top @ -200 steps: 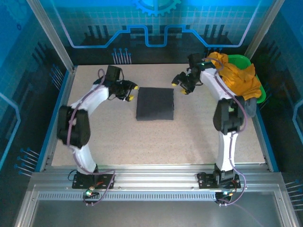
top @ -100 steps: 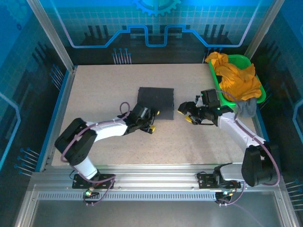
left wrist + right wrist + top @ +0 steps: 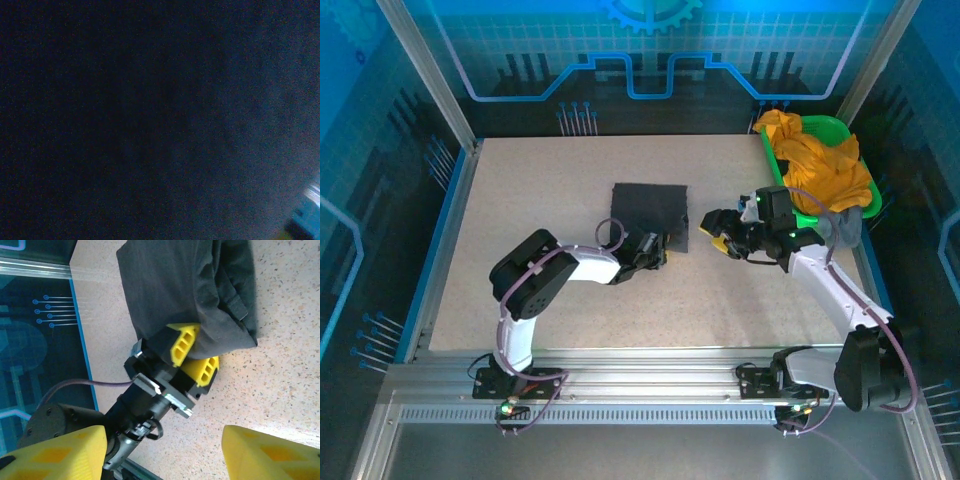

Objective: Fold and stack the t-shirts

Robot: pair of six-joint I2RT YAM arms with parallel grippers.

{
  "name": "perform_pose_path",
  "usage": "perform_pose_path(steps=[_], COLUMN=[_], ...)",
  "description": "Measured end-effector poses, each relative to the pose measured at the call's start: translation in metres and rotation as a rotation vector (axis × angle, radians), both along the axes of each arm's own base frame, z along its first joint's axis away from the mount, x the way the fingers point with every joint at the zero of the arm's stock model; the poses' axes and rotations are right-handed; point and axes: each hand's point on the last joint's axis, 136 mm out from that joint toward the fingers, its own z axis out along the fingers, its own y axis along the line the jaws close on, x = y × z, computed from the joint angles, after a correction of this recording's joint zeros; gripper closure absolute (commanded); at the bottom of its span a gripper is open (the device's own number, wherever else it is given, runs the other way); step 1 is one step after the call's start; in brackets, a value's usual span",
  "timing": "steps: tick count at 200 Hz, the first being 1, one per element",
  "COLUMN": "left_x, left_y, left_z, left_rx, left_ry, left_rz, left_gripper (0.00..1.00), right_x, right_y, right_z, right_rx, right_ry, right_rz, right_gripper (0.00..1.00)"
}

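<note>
About to pinch the folded dark charcoal-grey cloth t-shirt [image 3: 650, 215] at its near edge, the left gripper [image 3: 192, 357] is closing on the fabric, probably so the bundle can be dragged or squared. The right gripper [image 3: 718, 232] is held spread just to the shirt's right (touching nothing), apparently kept ready. Behind it, a crumpled mustard-orange t-shirt [image 3: 825, 170] is left waiting in the green plastic basket [image 3: 825, 125].

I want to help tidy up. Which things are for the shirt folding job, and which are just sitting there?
For the job:
dark shirt
orange shirt
grey shirt

Just sitting there:
green basket
table
</note>
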Motion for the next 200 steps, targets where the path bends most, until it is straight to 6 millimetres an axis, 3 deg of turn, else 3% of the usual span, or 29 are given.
perform_pose_path(steps=[26,44,60,105,140,167,200], left_x=[0.013,0.03,0.047,0.098,0.131,0.148,0.163], left_y=[0.013,0.047,0.096,0.26,0.349,0.388,0.404], left_z=[0.004,0.002,0.004,0.017,0.028,0.026,0.017], left_rx=[-0.023,-0.017,0.007,0.114,0.222,0.266,0.285], left_ry=[-0.027,-0.037,-0.047,-0.1,-0.134,-0.14,-0.137], left_rz=[0.018,0.033,0.068,0.104,0.032,-0.009,-0.055], left_gripper=[0.96,0.97,0.97,0.93,0.93,0.92,0.92], right_x=[0.0,-0.001,0.001,0.01,0.019,0.028,0.036], right_y=[0.0,-0.001,-0.001,0.007,0.013,0.017,0.023], right_z=[-0.001,-0.003,-0.002,0.008,0.009,0.009,0.008], right_rx=[-0.003,-0.011,-0.02,-0.011,0.002,0.003,0.003], right_ry=[0.001,0.005,0.007,-0.025,-0.026,-0.021,-0.013], right_rz=[0.002,0.008,0.014,0.071,0.104,0.113,0.125], right_gripper=[0.37,0.38,0.38,0.38,0.38,0.39,0.39])
